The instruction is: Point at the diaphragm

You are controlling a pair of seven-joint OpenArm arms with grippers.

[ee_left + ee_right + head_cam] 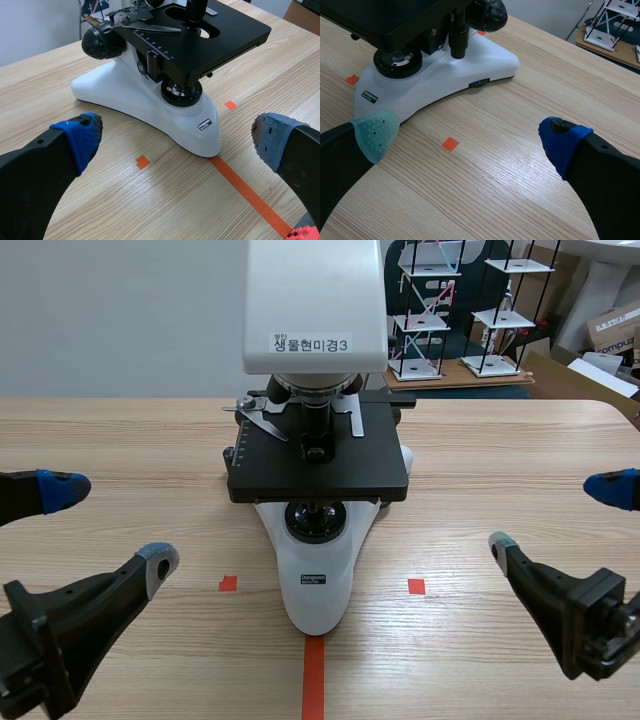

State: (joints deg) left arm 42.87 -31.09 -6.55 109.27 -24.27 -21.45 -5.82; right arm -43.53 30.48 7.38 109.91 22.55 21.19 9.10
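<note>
A white and black microscope stands at the table's middle, its label facing me. Under its black stage sits the dark round diaphragm and lens unit, seen in the left wrist view as a black ring and in the right wrist view as a ring. My left gripper is open, low at the left, well short of the microscope. My right gripper is open at the right, also apart from the microscope's base. Neither touches anything.
Orange-red tape marks lie beside and in front of the base. Focus knobs stick out on the microscope's sides. Behind the table stand white shelf models and cardboard boxes. Bare wood lies under both grippers.
</note>
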